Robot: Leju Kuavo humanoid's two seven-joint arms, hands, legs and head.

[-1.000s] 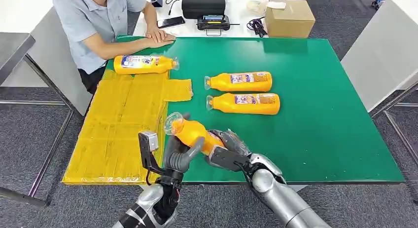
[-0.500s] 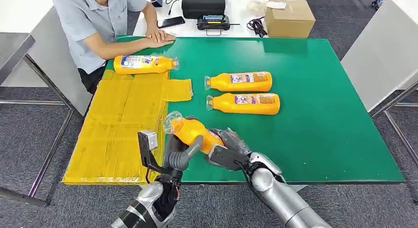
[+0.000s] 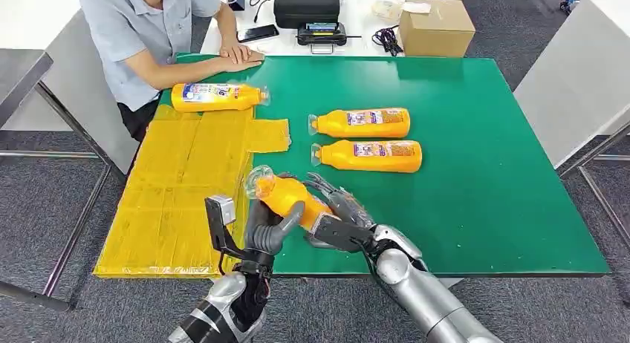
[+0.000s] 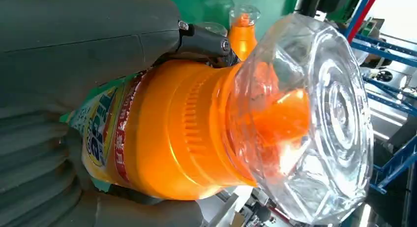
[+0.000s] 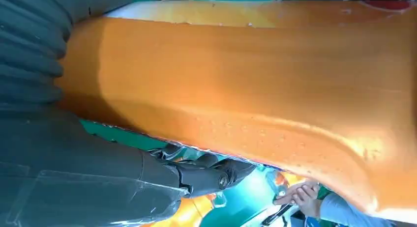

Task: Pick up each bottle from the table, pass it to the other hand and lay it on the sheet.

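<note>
Bottle [image 3: 286, 195] between both hands' fingers [image 3: 276, 226] — cap toward the sheet [image 3: 178, 187]

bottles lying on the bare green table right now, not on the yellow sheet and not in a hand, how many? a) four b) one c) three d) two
d: two orange bottles lie side by side on the green table; a third rests at the far end of the yellow sheet, and a fourth is held between the left hand and right hand.
</note>
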